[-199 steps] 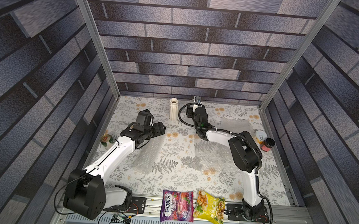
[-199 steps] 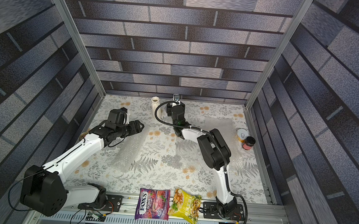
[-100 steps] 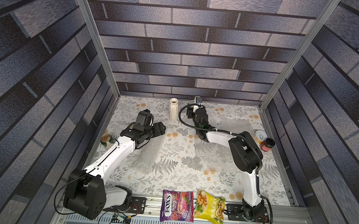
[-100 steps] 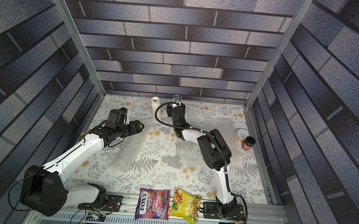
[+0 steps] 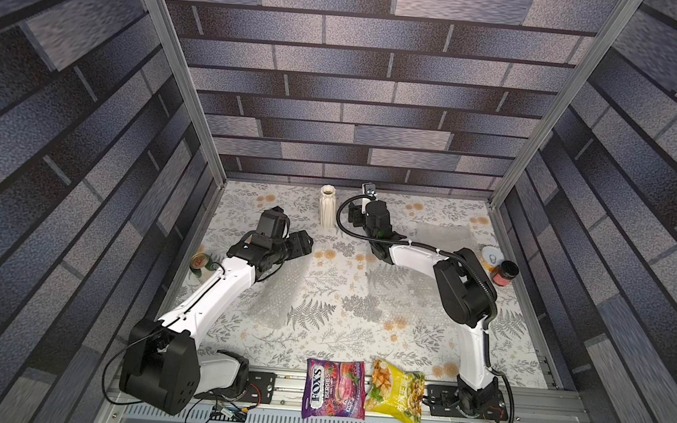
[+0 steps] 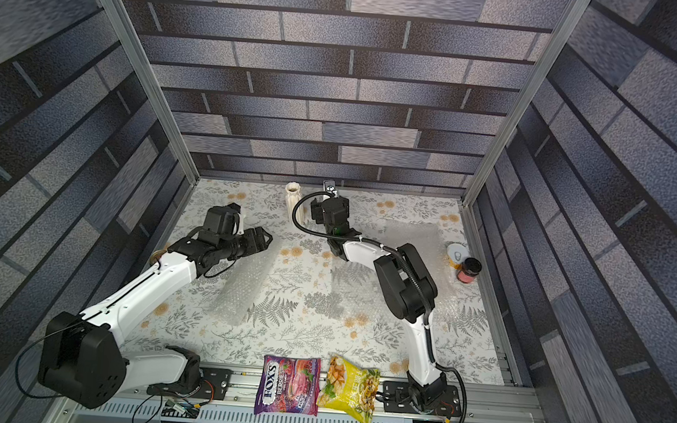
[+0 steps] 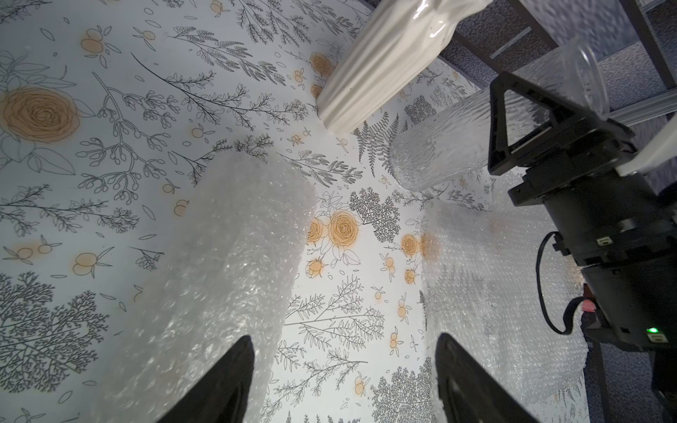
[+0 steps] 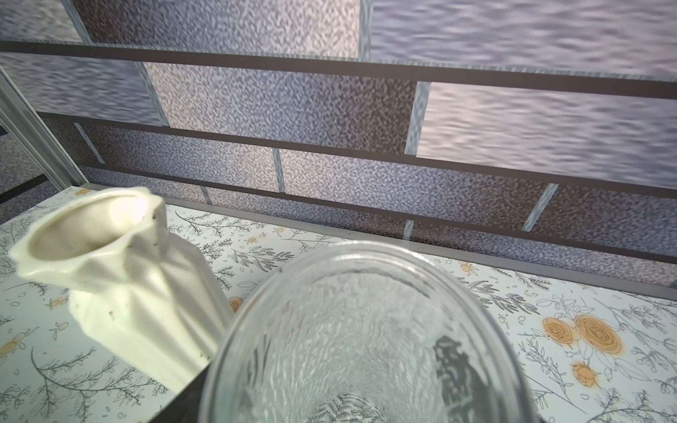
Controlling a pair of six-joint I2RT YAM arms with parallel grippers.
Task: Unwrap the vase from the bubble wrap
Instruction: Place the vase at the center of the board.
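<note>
1. A roll of bubble wrap lies left of centre on the flowered counter. Flat sheets of it are spread toward the right side. Whether the roll has a vase inside cannot be seen.
2. At the back, a glass vase stands just beside a white ribbed vase. Both are bare of wrap.
3. The wrap looks light, soft and springy, with a slick film. A pinch on a loose outer edge or on the roll's open end seems the best hold, since a squeeze on the body would likely only flatten it.
4. The glass vase looks heavier, rigid, smooth and breakable — best taken gently around the body and kept upright.
5. Left claw: its fingers are well apart with bare counter between them, and it holds nothing. It hangs over the roll's far end with one finger close by the wrap — whether they touch cannot be told.
6. Right claw: it straddles the glass vase, with one finger lying along the side. Whether it grips the glass or stands free of it cannot be told.
</note>
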